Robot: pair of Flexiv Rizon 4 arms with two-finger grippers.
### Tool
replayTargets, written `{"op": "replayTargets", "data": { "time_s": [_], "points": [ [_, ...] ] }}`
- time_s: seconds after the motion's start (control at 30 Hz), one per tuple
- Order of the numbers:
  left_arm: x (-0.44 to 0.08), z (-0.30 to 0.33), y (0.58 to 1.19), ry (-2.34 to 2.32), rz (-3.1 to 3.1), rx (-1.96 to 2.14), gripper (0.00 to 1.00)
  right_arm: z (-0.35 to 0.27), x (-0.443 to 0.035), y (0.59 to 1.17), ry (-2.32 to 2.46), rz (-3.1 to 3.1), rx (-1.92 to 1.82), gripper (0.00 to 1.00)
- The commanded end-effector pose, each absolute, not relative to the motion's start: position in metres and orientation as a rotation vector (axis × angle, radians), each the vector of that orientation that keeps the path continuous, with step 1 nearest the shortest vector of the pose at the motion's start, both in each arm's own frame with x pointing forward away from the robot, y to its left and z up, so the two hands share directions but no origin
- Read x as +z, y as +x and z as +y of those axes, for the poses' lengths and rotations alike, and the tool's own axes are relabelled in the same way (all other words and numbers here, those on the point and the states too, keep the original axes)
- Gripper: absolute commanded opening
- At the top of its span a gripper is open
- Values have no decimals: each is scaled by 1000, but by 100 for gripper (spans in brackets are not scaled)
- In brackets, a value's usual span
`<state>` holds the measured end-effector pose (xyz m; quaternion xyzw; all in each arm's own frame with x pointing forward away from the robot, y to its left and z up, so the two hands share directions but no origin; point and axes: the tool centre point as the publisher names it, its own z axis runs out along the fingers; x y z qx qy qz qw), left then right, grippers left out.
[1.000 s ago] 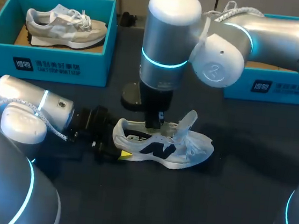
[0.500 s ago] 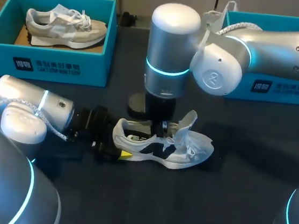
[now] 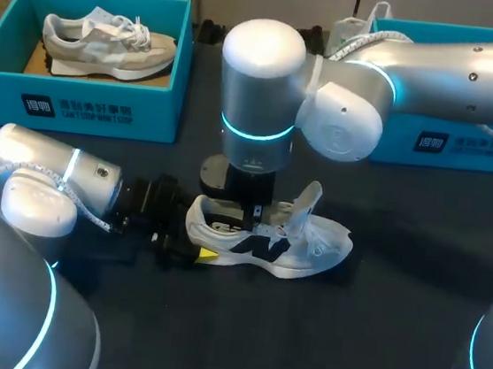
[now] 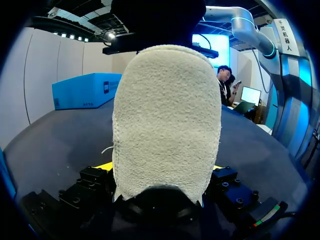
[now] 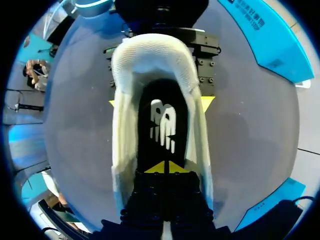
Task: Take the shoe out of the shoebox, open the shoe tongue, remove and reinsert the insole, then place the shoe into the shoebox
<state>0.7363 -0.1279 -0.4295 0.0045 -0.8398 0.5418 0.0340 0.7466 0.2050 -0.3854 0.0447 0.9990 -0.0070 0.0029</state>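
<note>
Within shoe [image 3: 267,238], with right jaws closed at insole [image 5: 162,125] and left jaws clenched on heel, advisable to work gently.

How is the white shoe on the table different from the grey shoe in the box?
The white shoe lies on the table; the grey shoe sits inside the blue shoebox. The white shoe's tongue is pulled up, the grey shoe's lies flat. The left gripper holds the white shoe's heel; nothing touches the grey shoe. Both are sneakers.
</note>
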Motion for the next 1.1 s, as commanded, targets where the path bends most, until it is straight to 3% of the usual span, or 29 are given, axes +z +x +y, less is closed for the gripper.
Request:
{"op": "replayTargets", "data": {
  "time_s": [0.03,0.33,0.67,0.9,1.03,1.1],
  "points": [
    [-434,-127,740,15,-2585,1663,0,208,-388,750,161,3125,-46,30],
    [-434,-127,740,15,-2585,1663,0,208,-399,759,193,3097,-40,41],
    [-434,-127,740,15,-2585,1663,0,223,-435,764,138,3152,20,44],
    [-434,-127,740,15,-2585,1663,0,233,-468,745,165,3255,77,26],
    [-434,-127,740,15,-2585,1663,0,237,-482,732,192,3292,116,0],
    [-434,-127,740,15,-2585,1663,0,239,-486,728,204,3307,122,0]
  ]
}}
